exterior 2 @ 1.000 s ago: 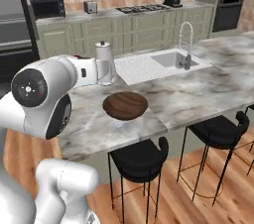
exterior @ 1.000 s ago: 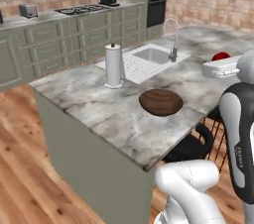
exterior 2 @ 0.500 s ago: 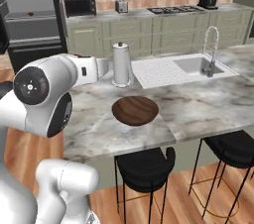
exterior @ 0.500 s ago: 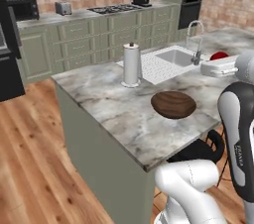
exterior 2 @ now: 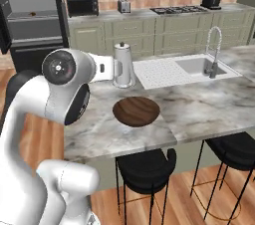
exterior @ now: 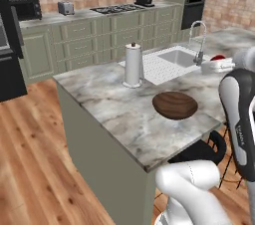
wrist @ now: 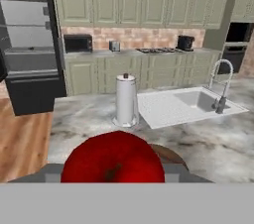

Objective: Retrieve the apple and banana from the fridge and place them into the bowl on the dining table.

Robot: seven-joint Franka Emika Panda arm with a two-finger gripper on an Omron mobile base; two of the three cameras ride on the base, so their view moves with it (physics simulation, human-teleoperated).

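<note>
— Apple: where is it against the hand?
— Right in the hand, clamped between both fingers, filling the low middle of the hand view.
— And the bowl?
— On the worktop, beyond and below the apple, near the paper towel roll. The fridge stands open at far left.

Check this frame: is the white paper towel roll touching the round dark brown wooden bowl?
Apart. The right base view shows the white paper towel roll standing beyond the round dark brown wooden bowl, with bare marbled top between them.
</note>
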